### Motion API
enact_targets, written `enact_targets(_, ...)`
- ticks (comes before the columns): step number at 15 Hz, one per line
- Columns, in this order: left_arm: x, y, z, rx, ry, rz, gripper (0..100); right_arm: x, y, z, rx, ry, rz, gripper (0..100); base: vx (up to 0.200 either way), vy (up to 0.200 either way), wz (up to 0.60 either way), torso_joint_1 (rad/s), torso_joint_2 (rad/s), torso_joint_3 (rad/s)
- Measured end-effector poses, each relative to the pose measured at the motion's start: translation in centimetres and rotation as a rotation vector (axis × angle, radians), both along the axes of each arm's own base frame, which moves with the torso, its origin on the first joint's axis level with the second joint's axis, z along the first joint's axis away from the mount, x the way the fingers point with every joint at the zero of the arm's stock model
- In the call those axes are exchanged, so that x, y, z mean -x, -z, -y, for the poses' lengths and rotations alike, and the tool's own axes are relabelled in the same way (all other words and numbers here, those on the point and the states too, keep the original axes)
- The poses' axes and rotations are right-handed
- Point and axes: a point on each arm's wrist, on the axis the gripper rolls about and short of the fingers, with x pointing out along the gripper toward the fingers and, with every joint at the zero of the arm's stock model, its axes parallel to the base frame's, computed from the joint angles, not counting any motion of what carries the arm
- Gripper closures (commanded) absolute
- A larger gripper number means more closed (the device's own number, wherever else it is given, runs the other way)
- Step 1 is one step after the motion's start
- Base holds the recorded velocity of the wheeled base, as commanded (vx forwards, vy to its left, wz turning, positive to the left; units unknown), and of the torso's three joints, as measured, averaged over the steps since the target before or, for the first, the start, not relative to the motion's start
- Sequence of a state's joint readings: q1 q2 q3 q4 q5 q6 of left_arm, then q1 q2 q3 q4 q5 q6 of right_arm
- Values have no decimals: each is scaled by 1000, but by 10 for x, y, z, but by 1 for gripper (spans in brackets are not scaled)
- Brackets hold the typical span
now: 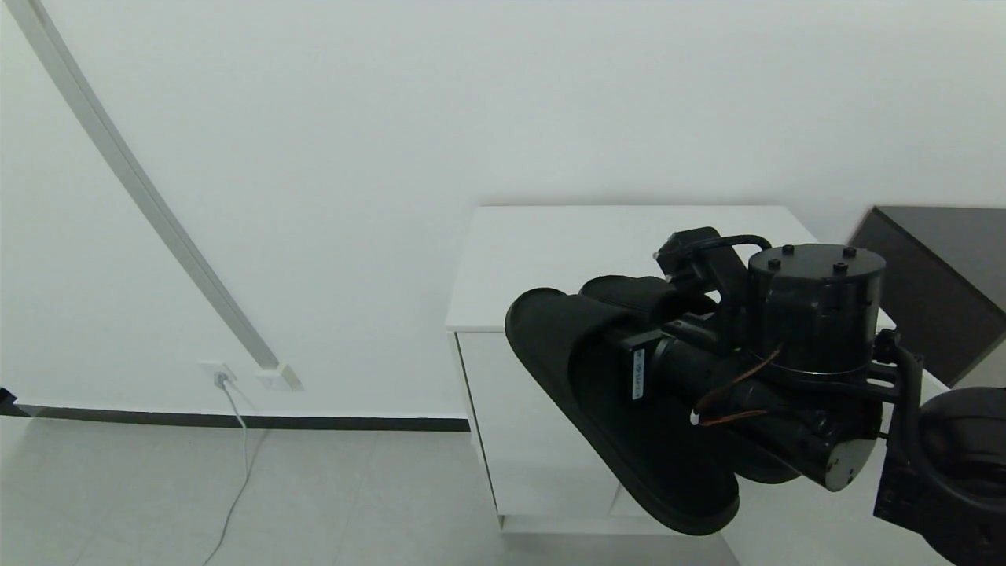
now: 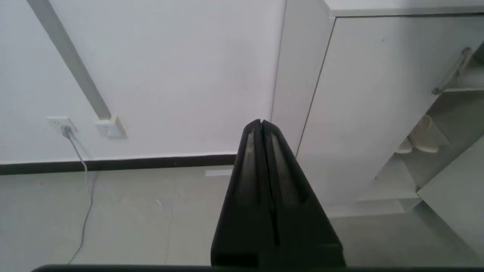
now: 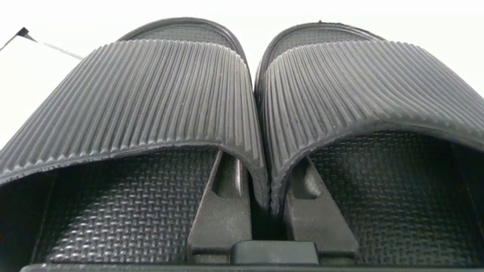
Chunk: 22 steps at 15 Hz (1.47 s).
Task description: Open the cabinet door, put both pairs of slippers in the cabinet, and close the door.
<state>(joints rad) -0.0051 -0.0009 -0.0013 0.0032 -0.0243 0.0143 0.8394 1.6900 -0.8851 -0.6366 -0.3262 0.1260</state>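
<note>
A pair of black slippers (image 1: 621, 409) hangs in the air in front of the white cabinet (image 1: 613, 251), near its left front corner. My right gripper (image 3: 268, 185) is shut on them: its fingers (image 3: 223, 208) reach under the ribbed straps and pinch the two inner sides together. In the left wrist view my left gripper (image 2: 262, 127) is shut with nothing in it, low and to the left of the cabinet (image 2: 370, 113). The cabinet's inside shows beside a metal handle (image 2: 452, 69). A pair of pale slippers (image 2: 422, 136) lies on a shelf there.
A dark piece of furniture (image 1: 935, 283) stands right of the cabinet. A wall socket with a grey cable (image 1: 222, 376) sits low on the white wall, under a slanted grey conduit (image 1: 141, 189). The grey floor (image 1: 236, 503) lies bare left of the cabinet.
</note>
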Motion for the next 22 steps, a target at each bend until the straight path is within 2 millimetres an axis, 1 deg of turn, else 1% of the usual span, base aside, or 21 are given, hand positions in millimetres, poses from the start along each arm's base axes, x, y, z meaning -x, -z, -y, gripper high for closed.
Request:
enact_targets(5, 0, 0, 0, 0, 0, 1, 100, 1, 2, 1, 4, 1, -4, 100, -200, 0, 0, 1, 3, 1)
enact_targets(12, 0, 0, 0, 0, 0, 1, 100, 6, 8, 1, 22, -10, -18, 100, 0, 0, 0, 0, 0, 0)
enact_targets(20, 0, 0, 0, 0, 0, 1, 100, 9, 8, 0, 24, -16, -18, 100, 0, 0, 0, 0, 0, 0)
enact_targets(22, 0, 0, 0, 0, 0, 0, 100, 9, 8, 0, 26, -19, -18, 100, 0, -200, 0, -5, 5, 2)
